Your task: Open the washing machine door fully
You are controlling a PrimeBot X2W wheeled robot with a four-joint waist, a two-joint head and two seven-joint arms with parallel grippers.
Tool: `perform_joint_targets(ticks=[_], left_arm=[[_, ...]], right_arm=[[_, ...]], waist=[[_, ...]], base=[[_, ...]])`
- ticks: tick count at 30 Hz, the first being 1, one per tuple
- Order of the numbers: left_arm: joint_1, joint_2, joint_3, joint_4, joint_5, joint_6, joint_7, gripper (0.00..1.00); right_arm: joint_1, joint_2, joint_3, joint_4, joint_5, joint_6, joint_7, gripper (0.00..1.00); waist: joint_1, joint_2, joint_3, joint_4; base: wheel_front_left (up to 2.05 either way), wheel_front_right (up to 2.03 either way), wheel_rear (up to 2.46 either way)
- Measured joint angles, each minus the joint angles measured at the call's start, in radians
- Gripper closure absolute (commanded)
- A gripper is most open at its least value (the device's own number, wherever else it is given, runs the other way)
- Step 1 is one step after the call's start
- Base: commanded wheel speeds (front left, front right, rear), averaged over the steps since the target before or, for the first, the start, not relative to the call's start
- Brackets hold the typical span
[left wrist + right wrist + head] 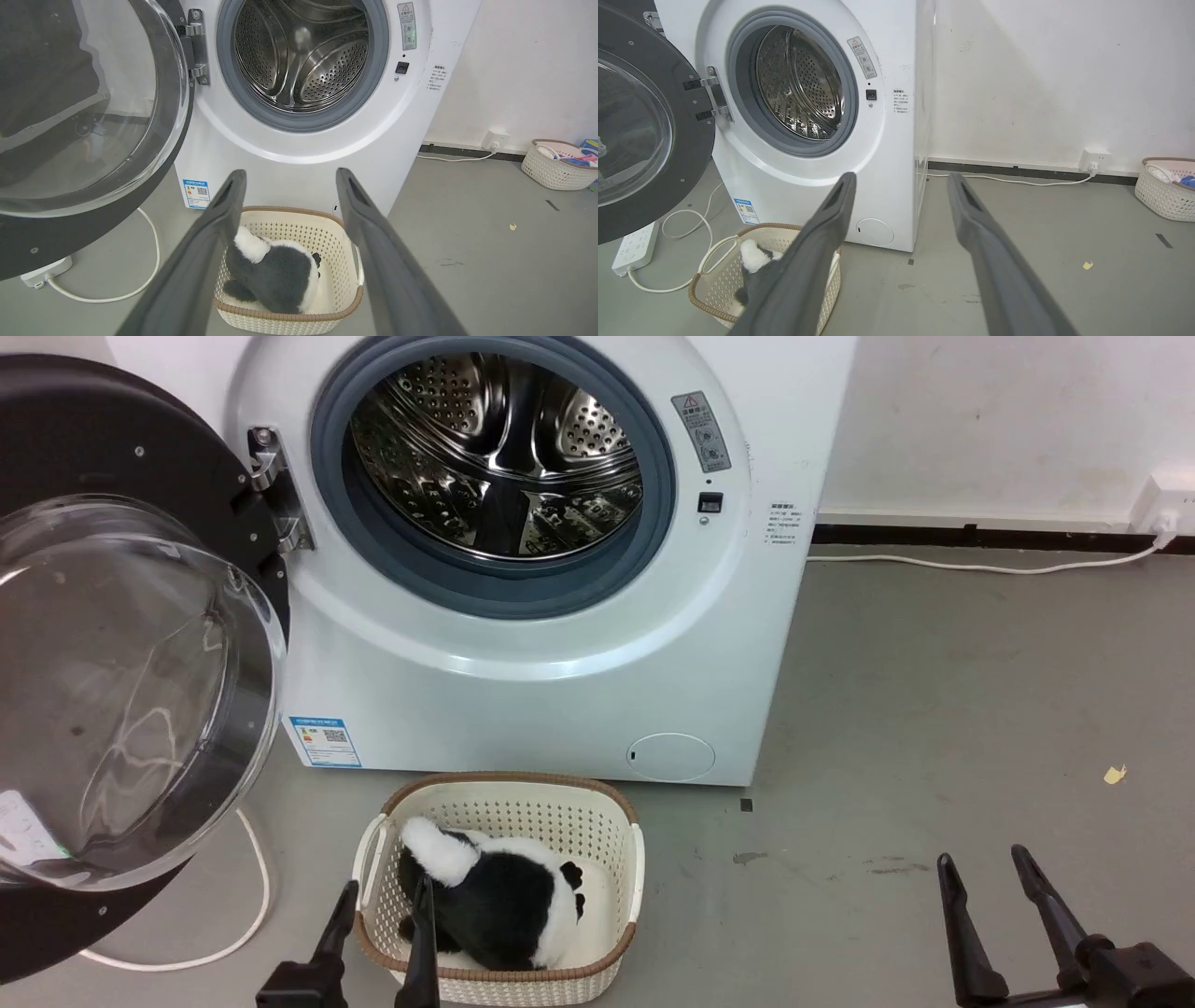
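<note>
The washing machine door (131, 691), a glossy black disc with a bulging clear glass bowl, stands swung wide open to the left of the white washing machine (523, 691). Its hinge (271, 485) sits beside the steel drum mouth (495, 457). The door also appears in the left wrist view (84, 116) and the right wrist view (686, 116). My left gripper (387, 887) is open at the bottom, over a basket and apart from the door, holding nothing (289, 173). At the lower right my right gripper (982, 857) hangs open and empty above the floor (902, 177).
A cream basket (523, 812) holding a black and white plush toy (504, 905) sits on the floor before the machine. A white cable (252, 896) and power strip (635, 247) lie under the door. Another basket (1164, 191) stands by the right wall.
</note>
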Motion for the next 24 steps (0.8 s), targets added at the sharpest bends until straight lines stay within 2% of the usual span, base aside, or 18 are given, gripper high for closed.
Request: perform_joint_targets(ticks=[17, 18, 24], left_arm=[[0.009, 0.001, -0.018, 0.010, 0.020, 0.010, -0.007, 0.00], [0.009, 0.000, -0.020, 0.010, 0.018, 0.009, -0.007, 1.00], [0.009, 0.000, -0.020, 0.010, 0.017, 0.009, -0.006, 1.00]], right_arm=[[-0.001, 0.004, 0.003, 0.037, 0.000, 0.000, 0.000, 0.00], [-0.001, 0.005, 0.004, 0.037, 0.000, 0.000, 0.000, 1.00], [-0.001, 0.004, 0.003, 0.036, 0.000, 0.000, 0.001, 1.00]], waist=[[0.0000, 0.0000, -0.001, 0.002], [0.0000, 0.0000, 0.000, 0.002], [0.0000, 0.0000, 0.000, 0.002]], base=[[0.00, 0.00, 0.00], [0.00, 0.00, 0.00], [0.00, 0.00, 0.00]])
